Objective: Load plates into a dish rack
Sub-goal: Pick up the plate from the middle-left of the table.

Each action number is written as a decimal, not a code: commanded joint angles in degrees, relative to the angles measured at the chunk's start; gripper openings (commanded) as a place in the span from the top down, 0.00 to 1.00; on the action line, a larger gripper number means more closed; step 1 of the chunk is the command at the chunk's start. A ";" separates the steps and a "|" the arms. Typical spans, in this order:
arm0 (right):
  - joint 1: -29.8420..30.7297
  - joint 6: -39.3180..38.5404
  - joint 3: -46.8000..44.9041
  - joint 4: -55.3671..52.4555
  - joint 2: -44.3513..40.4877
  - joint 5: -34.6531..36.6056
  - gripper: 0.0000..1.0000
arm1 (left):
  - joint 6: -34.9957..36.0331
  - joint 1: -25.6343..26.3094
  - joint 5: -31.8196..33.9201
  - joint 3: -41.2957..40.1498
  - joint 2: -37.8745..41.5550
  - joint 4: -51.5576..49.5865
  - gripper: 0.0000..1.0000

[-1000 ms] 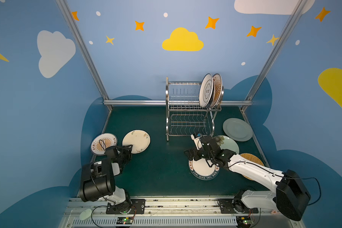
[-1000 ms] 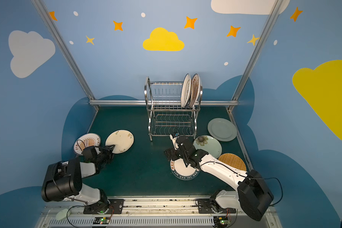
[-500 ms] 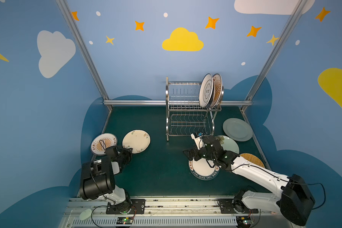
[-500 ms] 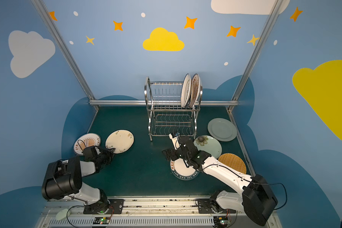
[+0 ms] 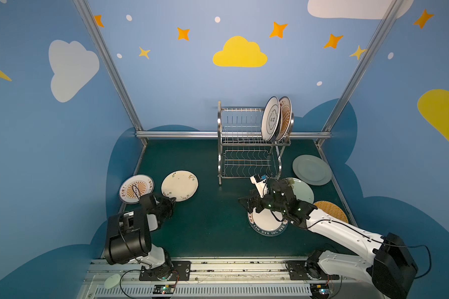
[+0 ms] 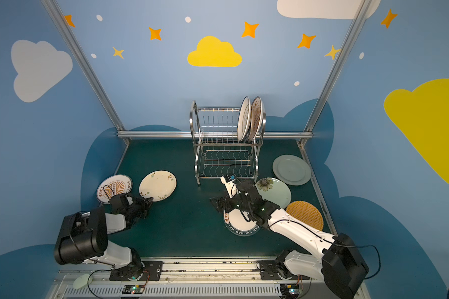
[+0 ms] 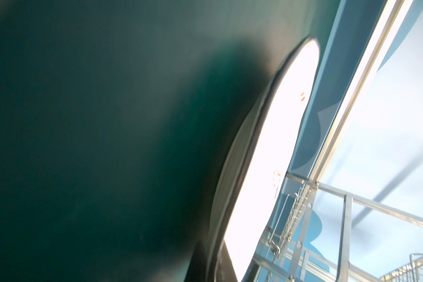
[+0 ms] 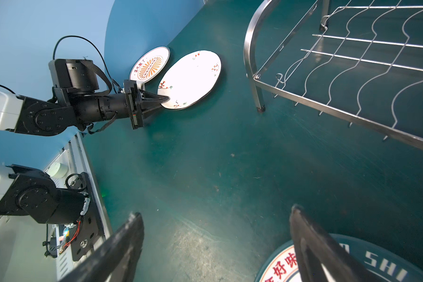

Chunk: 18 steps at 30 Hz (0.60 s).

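Left gripper (image 8: 166,99) pinched on cream plate (image 8: 193,75) rim, well apart from dish rack (image 5: 219,145) — likely pickup; next, lift and stand it upright. Right gripper (image 8: 215,212) wide, empty.

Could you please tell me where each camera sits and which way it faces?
Top views: high above the arm bases, looking down at the table and dish rack; left gripper and right gripper show.
Left wrist: low over the table, facing along the gripped floral plate toward the rack; only fingertips show.
Right wrist: above the lettered plate, facing the left gripper; its open fingers show.
All share floral plate and rack.
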State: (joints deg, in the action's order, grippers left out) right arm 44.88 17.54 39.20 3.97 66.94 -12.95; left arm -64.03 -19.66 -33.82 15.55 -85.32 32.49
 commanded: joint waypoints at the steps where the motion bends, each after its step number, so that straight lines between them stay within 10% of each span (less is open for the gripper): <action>1: 0.28 -0.93 -0.32 0.91 -0.32 -0.59 0.09 | -2.65 0.01 -1.36 -1.40 2.49 -6.69 0.96; 18: 0.29 -0.55 0.38 -0.53 0.52 1.34 0.09 | -5.40 0.16 -1.94 -3.43 31.43 -19.12 0.96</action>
State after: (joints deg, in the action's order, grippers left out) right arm 44.88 17.54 39.20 3.99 67.05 -12.47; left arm -69.12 -19.57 -33.41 11.53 -56.12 9.45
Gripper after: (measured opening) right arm 0.913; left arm 0.060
